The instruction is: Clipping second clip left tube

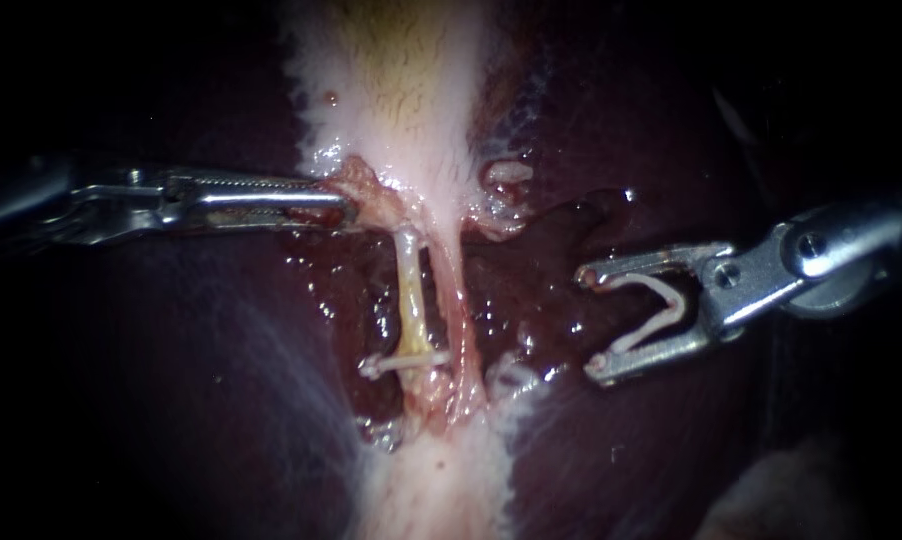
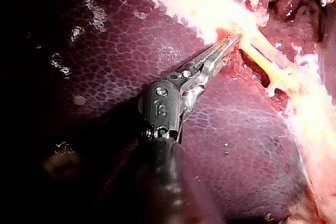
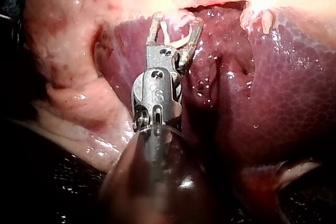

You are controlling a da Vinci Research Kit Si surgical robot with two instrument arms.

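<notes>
On left tube (image 1: 411, 300), endoscope view: clip (image 1: 404, 362)

Two instruments reach in from opposite sides.
The left instrument (image 1: 347, 207) lies level, jaws clamped on tissue (image 1: 368, 192); the right instrument (image 1: 591, 322) slants in, jaws wide, both touching a clip (image 1: 656, 323) between them.

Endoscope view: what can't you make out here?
In the endoscope view:
Left instrument: jaw tips buried in tissue; shaft lost in darkness.
Right instrument, holding an open clip: shaft cut off by the edge.
Left tube: lower end, below the placed clip, hidden in tissue.
Liver: outer margins lost in shadow.
</notes>
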